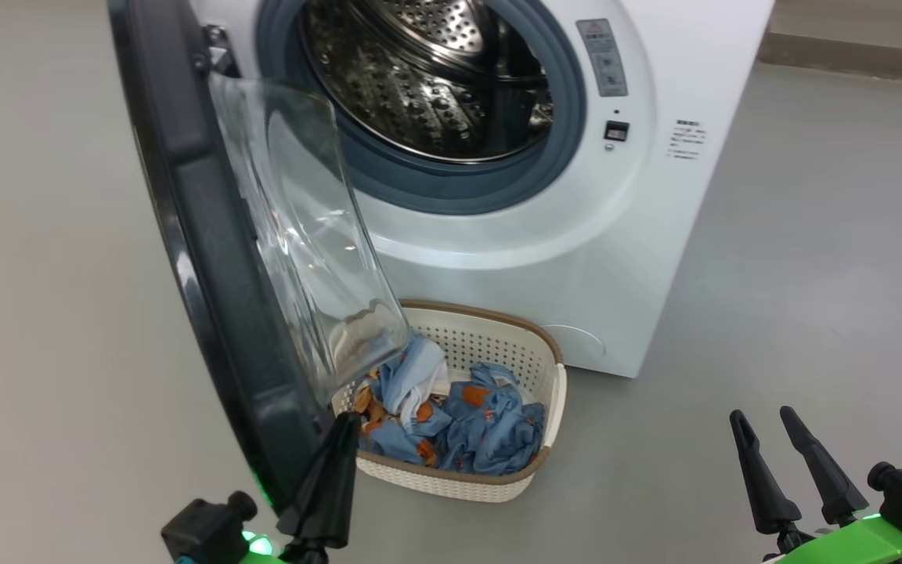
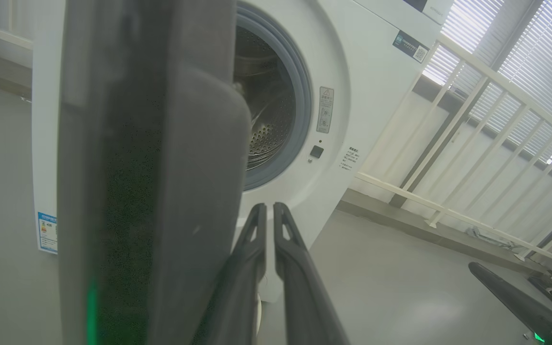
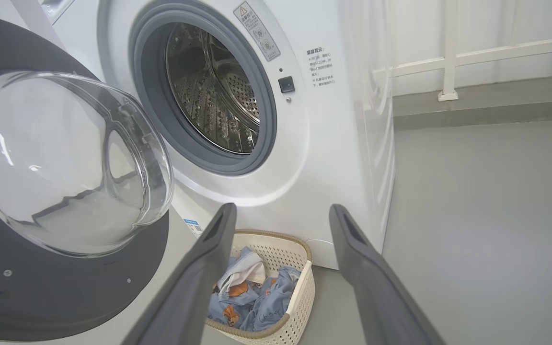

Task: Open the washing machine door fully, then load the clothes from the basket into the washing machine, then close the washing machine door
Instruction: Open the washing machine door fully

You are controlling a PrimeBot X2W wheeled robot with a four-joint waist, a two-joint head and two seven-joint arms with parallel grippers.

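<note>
Grey floor lies around the washing machine, whose door stands swung out on my left, drum exposed. My left gripper has its fingers pressed together on nothing, tips by the door's lower edge. My right gripper is spread wide and empty. The clothes lie in the basket below the opening

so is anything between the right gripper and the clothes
Nothing visible: the open right gripper has bare floor between it and the clothes. The washing machine door stands on the other, left side of the basket.
</note>
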